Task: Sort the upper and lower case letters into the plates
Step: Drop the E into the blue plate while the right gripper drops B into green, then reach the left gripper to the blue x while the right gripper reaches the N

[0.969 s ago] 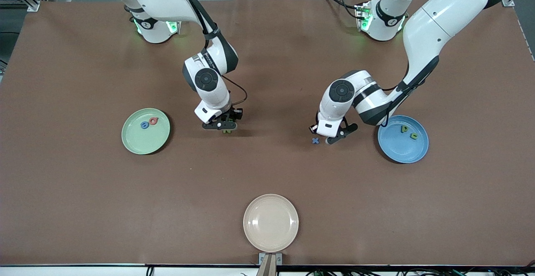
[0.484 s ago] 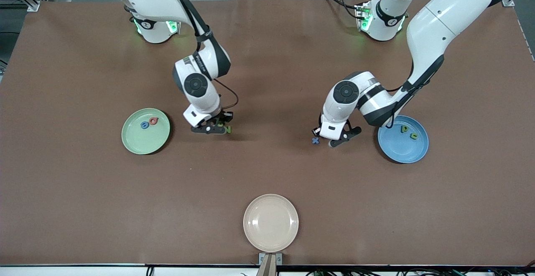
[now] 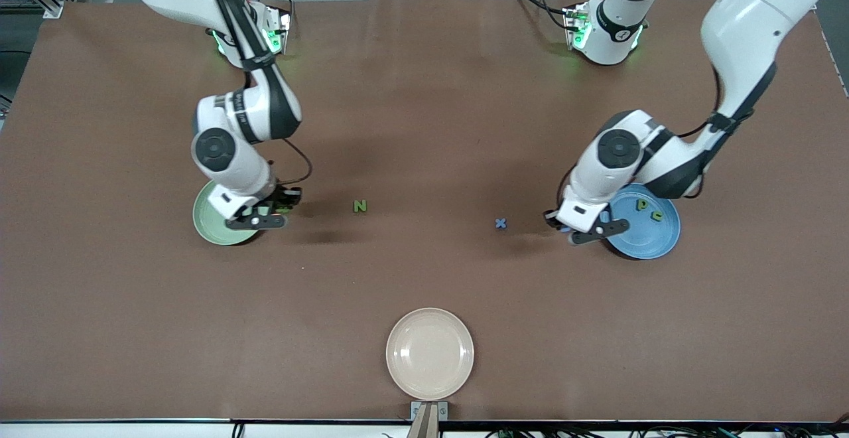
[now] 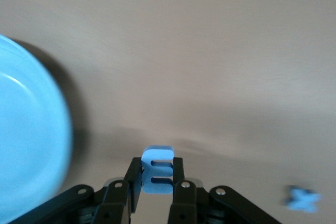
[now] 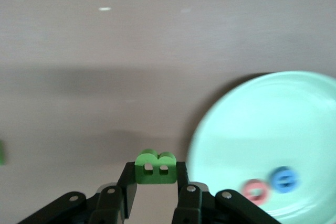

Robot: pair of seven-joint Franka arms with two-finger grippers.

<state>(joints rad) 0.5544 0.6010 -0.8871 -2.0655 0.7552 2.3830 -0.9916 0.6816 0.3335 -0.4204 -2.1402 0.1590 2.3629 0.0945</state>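
My right gripper is shut on the green B and holds it over the table just beside the mint green plate. That plate holds a pink letter and a blue letter; the arm hides both in the front view. My left gripper is shut on the blue m well above the table beside the blue plate. That plate holds two green letters. The green N and the blue x lie on the table between the plates.
A cream-white plate sits near the table's front edge, nearer to the camera than the N and x. The blue plate's rim and the x show in the left wrist view.
Both arms swung outward from the table's middle, the right one with the B to the mint plate, the left one with the m to the blue plate. N and x stay put.
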